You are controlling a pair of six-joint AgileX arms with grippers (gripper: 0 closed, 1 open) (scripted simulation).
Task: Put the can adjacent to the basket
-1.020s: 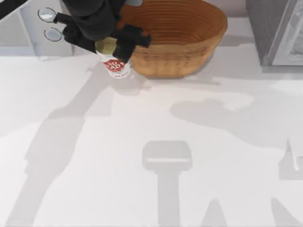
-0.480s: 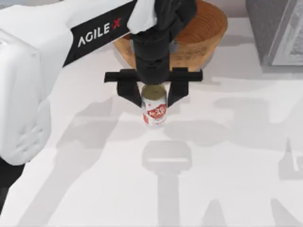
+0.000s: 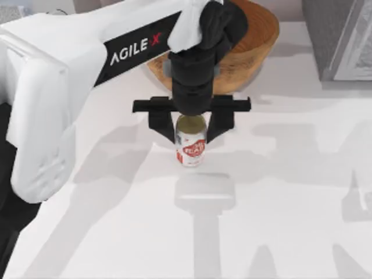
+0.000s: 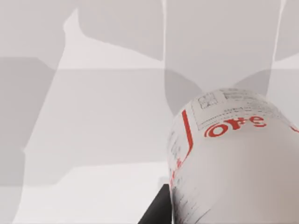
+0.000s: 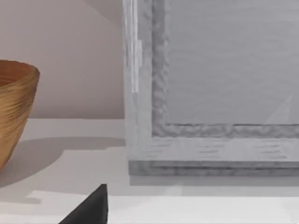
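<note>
Left gripper [image 3: 191, 125] clasps the can [image 3: 191, 149] — before the basket [image 3: 256, 40].

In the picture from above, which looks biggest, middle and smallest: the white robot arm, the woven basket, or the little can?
1. The left arm, though it is nearer the camera, which inflates it.
2. The basket, partly hidden behind the arm.
3. The can, standing between the left gripper fingers, clearly the smallest.
</note>
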